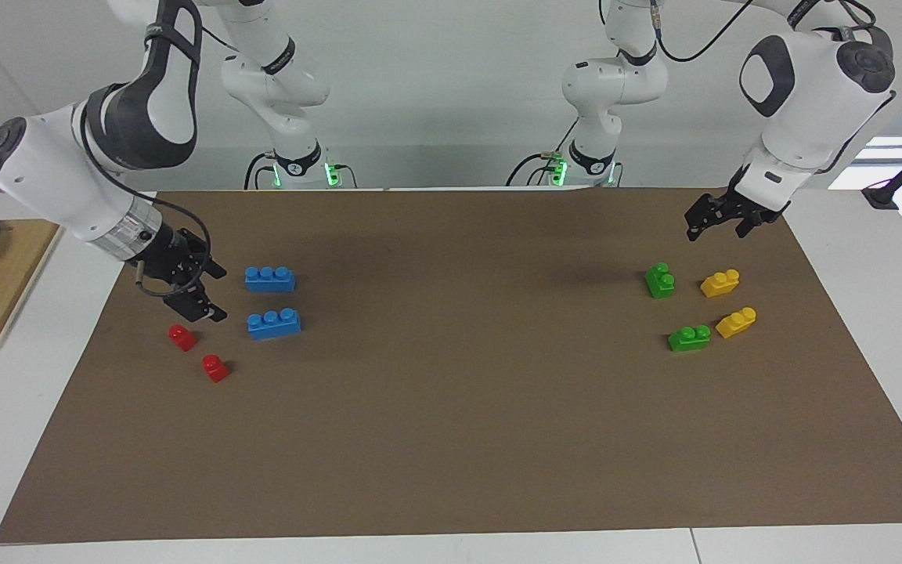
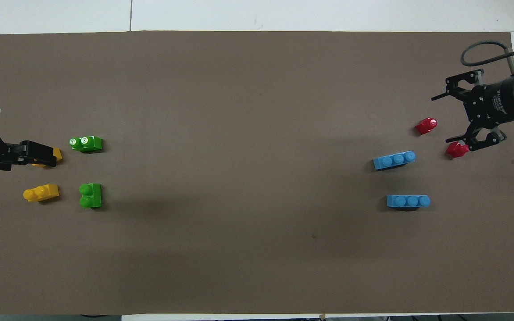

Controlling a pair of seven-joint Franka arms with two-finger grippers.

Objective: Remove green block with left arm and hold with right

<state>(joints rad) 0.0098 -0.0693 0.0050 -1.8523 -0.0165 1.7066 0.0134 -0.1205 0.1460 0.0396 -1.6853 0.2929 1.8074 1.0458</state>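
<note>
Two green blocks lie on the brown mat toward the left arm's end of the table. Take the green block nearer the robots as landmark. The other green block lies farther from the robots than it. One yellow brick sits beside the landmark, closer to the mat's edge at the left arm's end; a second yellow brick lies beside the other green block and, in the overhead view, is partly covered by the gripper above it.

The left gripper hangs in the air near the landmark, holding nothing, with its fingers apart.

Well apart from the landmark, toward the right arm's end, lie two blue bricks and, and two red bricks and. The right gripper is raised over the mat by the red bricks, its jaws spread wide and empty.
</note>
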